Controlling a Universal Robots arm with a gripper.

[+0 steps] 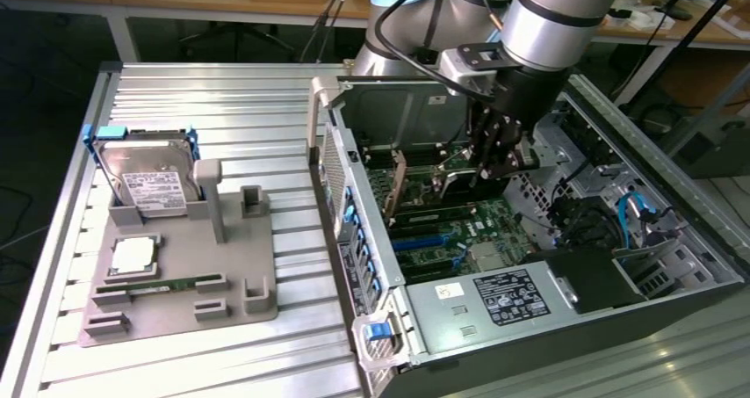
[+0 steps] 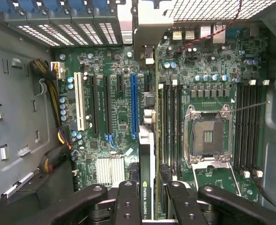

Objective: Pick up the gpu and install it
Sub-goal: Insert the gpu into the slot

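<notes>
The tool (image 2: 151, 190) is clenched on the gpu (image 2: 146, 154), a thin dark circuit card with a silvery metal end bracket, seen edge-on inside the open grey computer case (image 1: 332, 165). The gpu hangs just beside the long blue slot (image 2: 133, 105) of the green motherboard (image 2: 100, 63). If its edge comes down off the blue slot, pressing could bend the card or damage the slot, and the bracket might snag the case frame. The card's edge reads "NVIDIA QUADRO".
</notes>
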